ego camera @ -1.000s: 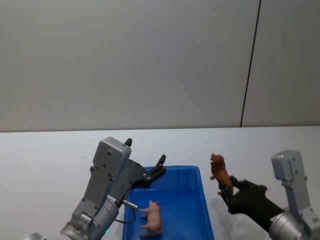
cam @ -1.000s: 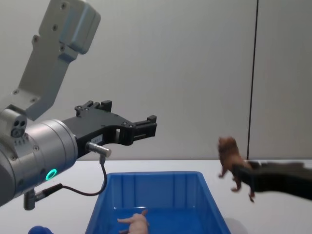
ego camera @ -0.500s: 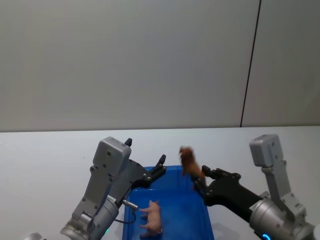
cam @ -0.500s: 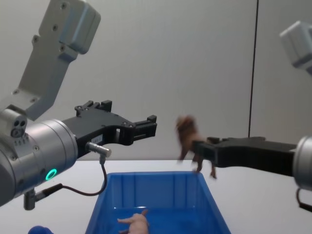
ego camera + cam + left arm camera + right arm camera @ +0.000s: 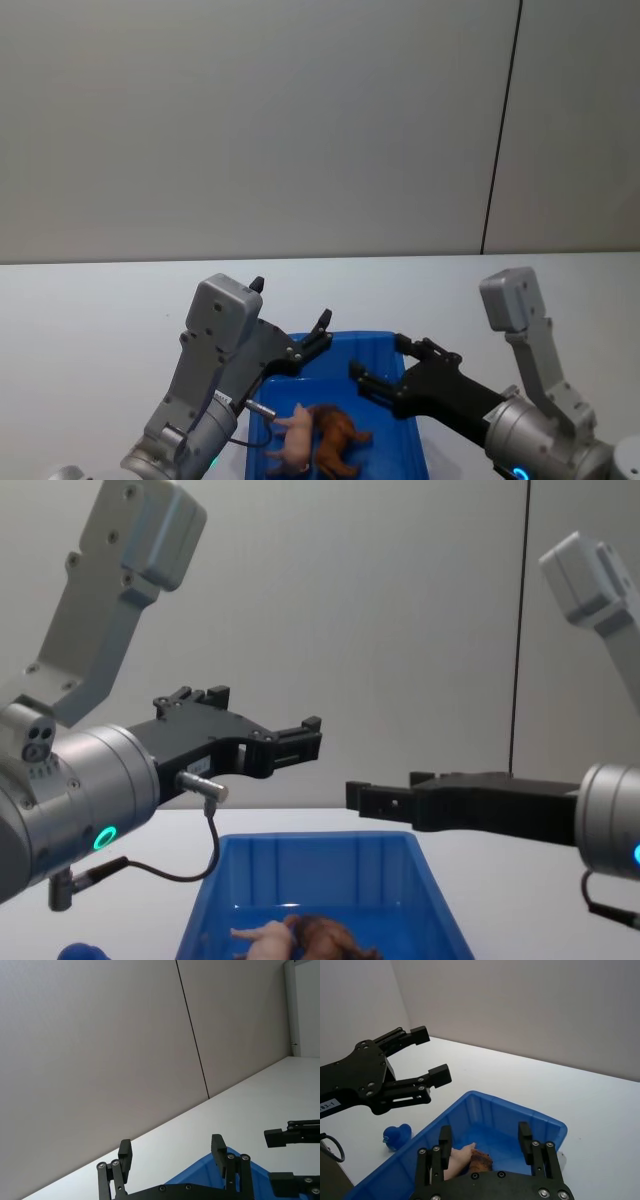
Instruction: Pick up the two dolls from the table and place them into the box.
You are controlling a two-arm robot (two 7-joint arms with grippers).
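My right gripper (image 5: 378,358), spread wide and empty, reaches level over the box's (image 5: 390,430) right edge. My left gripper (image 5: 290,301), also wide, hovers over its far-left corner. The lion (image 5: 335,435) and pig (image 5: 290,440) lie touching inside.

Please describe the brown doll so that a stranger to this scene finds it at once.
Find the blue box on the white table. Two small animals lie inside it, side by side. The lion is the dark brown one, on the right of the pale pink pig.

Silver-grey arms (image 5: 120,600), black left gripper (image 5: 312,742) and right gripper (image 5: 378,356), looped black cable (image 5: 205,852)
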